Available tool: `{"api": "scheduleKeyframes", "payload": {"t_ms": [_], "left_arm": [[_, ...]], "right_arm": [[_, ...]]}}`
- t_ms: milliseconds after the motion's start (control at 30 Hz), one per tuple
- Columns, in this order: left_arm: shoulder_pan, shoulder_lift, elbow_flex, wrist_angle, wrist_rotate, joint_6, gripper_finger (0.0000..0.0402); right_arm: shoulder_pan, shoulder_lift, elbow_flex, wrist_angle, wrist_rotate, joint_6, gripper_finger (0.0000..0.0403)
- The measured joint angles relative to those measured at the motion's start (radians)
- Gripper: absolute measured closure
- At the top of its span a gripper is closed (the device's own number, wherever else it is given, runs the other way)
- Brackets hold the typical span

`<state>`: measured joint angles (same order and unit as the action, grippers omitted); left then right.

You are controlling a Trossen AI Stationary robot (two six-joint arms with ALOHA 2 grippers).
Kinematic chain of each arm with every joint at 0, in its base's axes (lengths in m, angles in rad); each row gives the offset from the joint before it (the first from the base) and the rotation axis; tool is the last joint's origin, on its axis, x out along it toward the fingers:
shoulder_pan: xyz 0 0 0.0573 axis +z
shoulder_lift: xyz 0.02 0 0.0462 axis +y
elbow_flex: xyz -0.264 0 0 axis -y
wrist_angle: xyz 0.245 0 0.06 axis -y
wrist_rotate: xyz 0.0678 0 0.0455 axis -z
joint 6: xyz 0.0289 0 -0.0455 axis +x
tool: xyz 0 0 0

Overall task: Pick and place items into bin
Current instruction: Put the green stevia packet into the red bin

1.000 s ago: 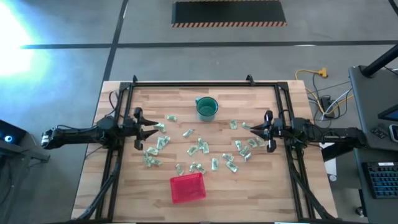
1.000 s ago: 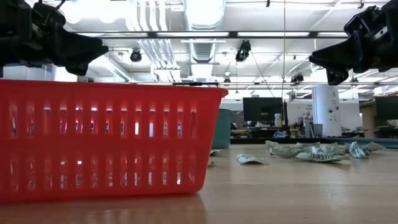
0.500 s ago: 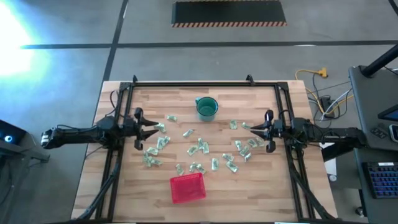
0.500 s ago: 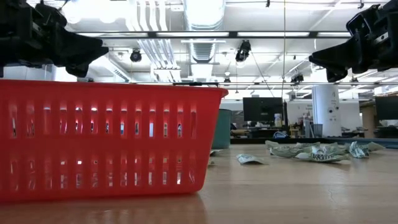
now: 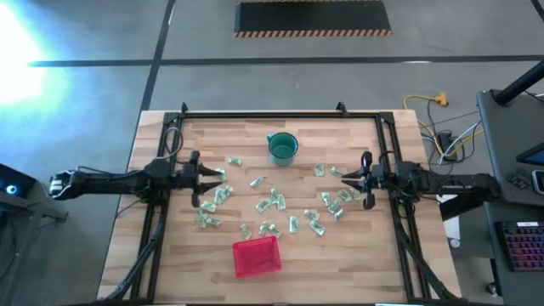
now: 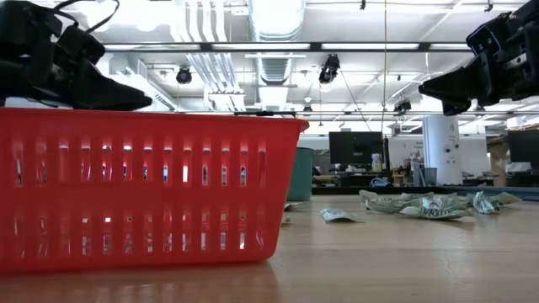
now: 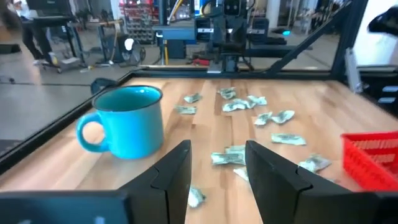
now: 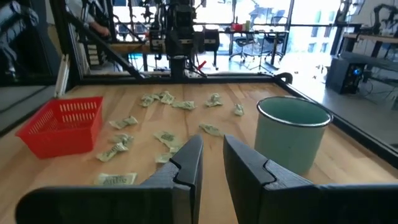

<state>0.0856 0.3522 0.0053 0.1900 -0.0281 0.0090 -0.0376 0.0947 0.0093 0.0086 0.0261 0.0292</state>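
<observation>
Several small pale green packets [image 5: 272, 204] lie scattered flat on the wooden table [image 5: 170, 255], between the two arms. The red bin [image 5: 256, 257] stands near the table's front edge, and no packet shows in it. My left gripper [image 5: 218, 178] hovers open at the left end of the scatter, tipped slightly down, with packets [image 7: 227, 155] on the table ahead of and below its fingers. My right gripper [image 5: 347, 177] hovers level at the right end with a narrow gap between its fingers, above the packets [image 8: 165, 138]. Neither gripper holds anything.
A teal cup [image 5: 283, 147] stands at the far middle of the table, beyond the packets. A black frame [image 5: 280, 114] runs along the table's far, left and right sides. The bin's wall [image 6: 143, 194] fills the left of the low view.
My left gripper has tipped downward and reached a little farther toward the table's middle, over the nearest packets. Its fingers stay as far apart as before. The packets and the bin have not moved.
</observation>
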Motion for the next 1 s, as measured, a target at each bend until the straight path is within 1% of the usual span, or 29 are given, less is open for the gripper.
{"api": "scheduleKeyframes", "payload": {"t_ms": [267,533,800,900,1000], "left_arm": [[0.000,0.043,0.000,0.038,-0.004,0.002,0.0267],[0.000,0.045,0.005,0.047,-0.007,-0.001,0.0267],[0.000,0.045,0.005,0.126,-0.005,-0.002,0.0267],[0.000,0.045,0.005,0.128,0.036,-0.002,0.0267],[0.000,0.048,0.007,0.154,0.078,0.000,0.0267]], "right_arm": [[0.000,0.005,0.000,0.002,0.000,0.005,0.0346],[0.000,0.005,0.000,0.002,0.000,0.015,0.0346],[0.000,0.005,0.000,0.003,0.000,0.020,0.0346],[0.000,0.005,0.000,0.008,0.000,0.020,0.0346],[0.000,0.005,0.000,0.062,0.000,-0.020,0.0346]]}}
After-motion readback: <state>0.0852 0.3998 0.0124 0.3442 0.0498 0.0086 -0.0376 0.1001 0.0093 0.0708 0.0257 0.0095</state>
